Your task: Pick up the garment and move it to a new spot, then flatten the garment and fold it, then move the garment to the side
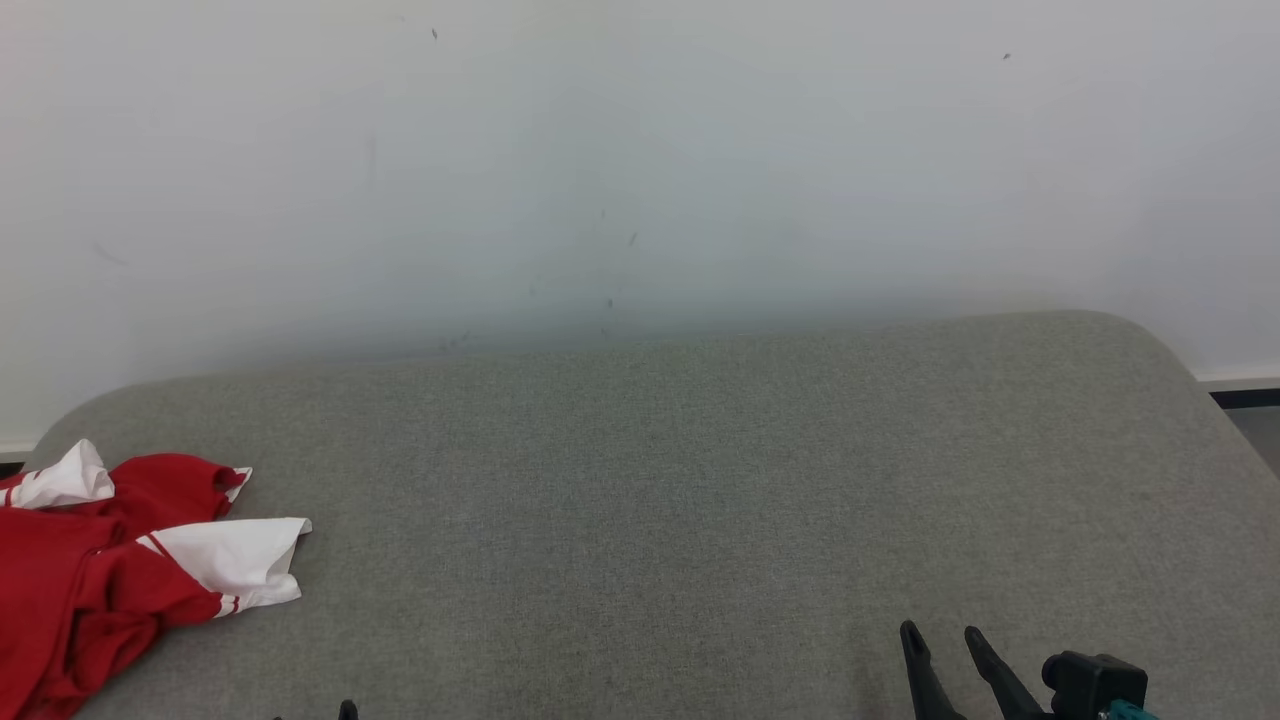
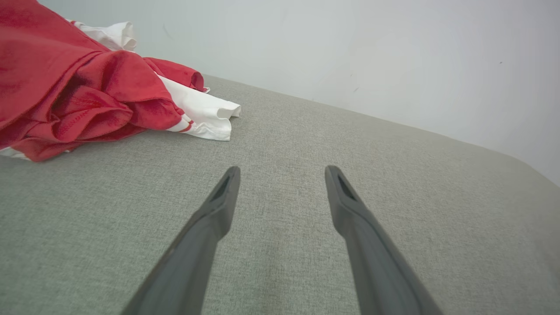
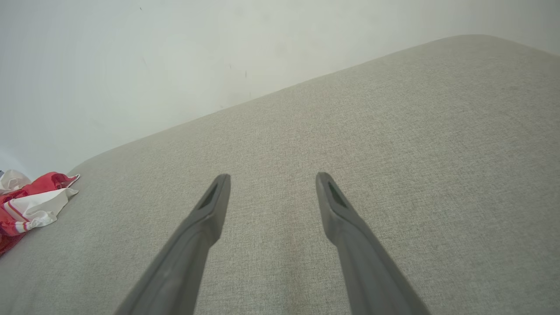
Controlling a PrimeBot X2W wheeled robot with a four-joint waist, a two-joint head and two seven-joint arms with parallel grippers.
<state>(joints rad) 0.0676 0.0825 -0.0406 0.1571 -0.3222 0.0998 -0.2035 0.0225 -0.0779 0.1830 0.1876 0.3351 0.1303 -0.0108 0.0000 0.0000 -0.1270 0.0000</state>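
Observation:
A crumpled red garment (image 1: 90, 570) with white sleeves lies bunched at the left edge of the grey cushioned surface (image 1: 700, 500). The left wrist view has the garment (image 2: 78, 92) at upper left, well ahead and left of my left gripper (image 2: 282, 173), which is open and holds nothing. Only one fingertip (image 1: 347, 709) of that gripper peeks in at the head view's bottom edge. My right gripper (image 1: 940, 638) is open and empty at the lower right, far from the garment (image 3: 30, 205); in its own wrist view the right gripper (image 3: 272, 179) hovers low over bare fabric.
A pale wall (image 1: 640, 160) rises directly behind the surface. The surface's rounded right corner (image 1: 1150, 345) drops off toward a dark skirting strip (image 1: 1245, 397). Bare grey fabric stretches between the garment and the right gripper.

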